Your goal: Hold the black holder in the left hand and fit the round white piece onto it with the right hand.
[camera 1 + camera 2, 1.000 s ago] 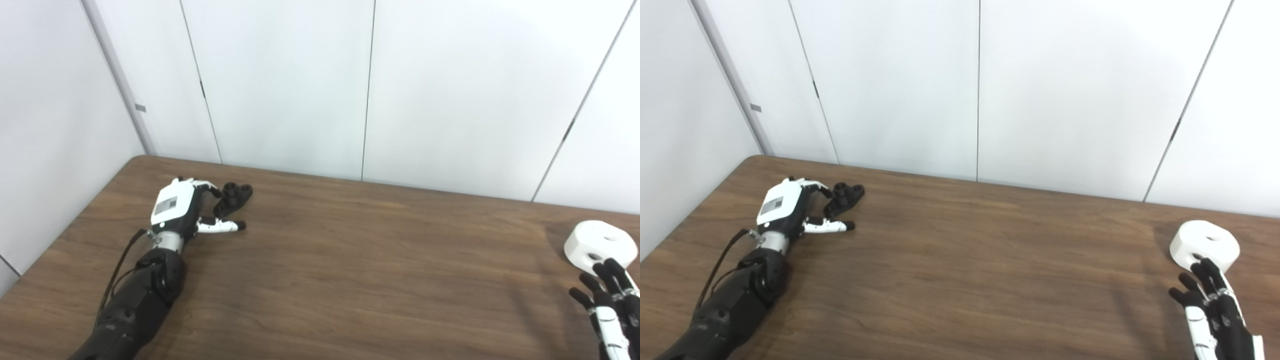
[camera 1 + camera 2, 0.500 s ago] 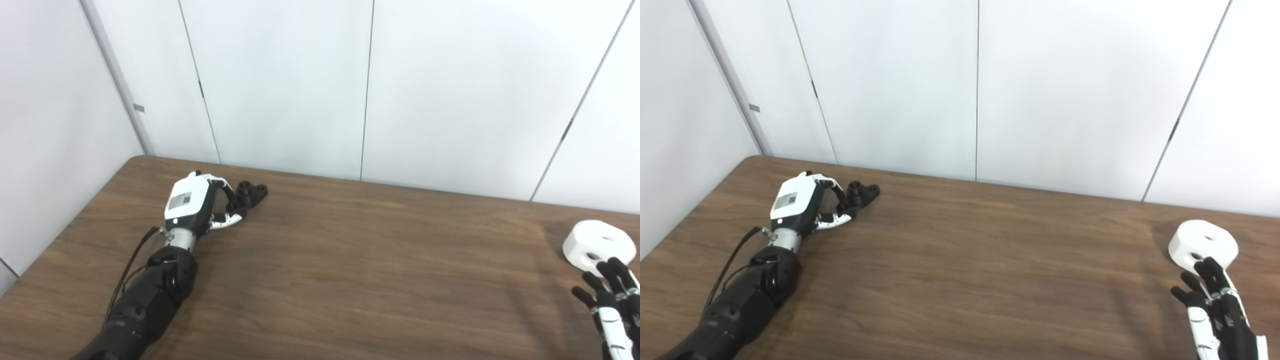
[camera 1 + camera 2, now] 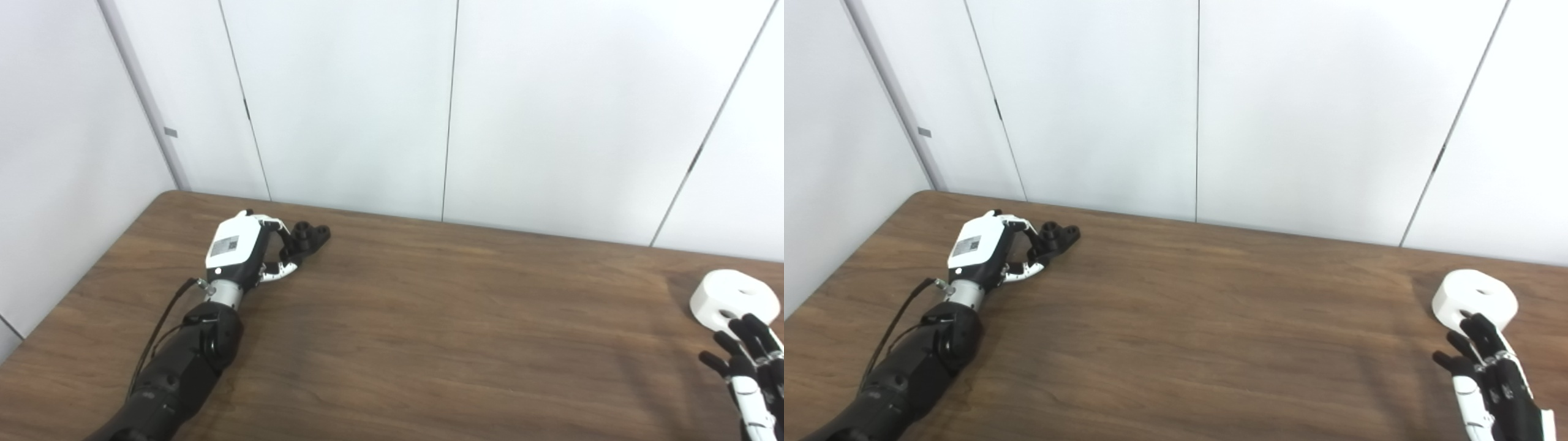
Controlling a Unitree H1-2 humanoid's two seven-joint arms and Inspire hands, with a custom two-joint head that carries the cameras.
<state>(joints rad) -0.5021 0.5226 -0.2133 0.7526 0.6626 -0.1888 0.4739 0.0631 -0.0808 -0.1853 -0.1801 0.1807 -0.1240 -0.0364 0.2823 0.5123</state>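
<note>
The black holder [image 3: 312, 234] lies on the brown table [image 3: 441, 318] at the far left. My left hand [image 3: 244, 251] is at its near end, with fingers and thumb curled around it; the far end sticks out past the fingers. The round white piece [image 3: 735, 295] with holes sits at the far right of the table. My right hand [image 3: 1488, 373] is open with fingers spread, just in front of the white piece [image 3: 1476, 299], its fingertips at the piece's near side.
White wall panels [image 3: 343, 104] stand right behind the table's far edge. The table's left edge runs close to my left arm. The white piece lies near the picture's right edge.
My left hand has moved right and a little away from me, its thumb has curled in, and the black holder has shifted right with it. The right hand has barely moved.
</note>
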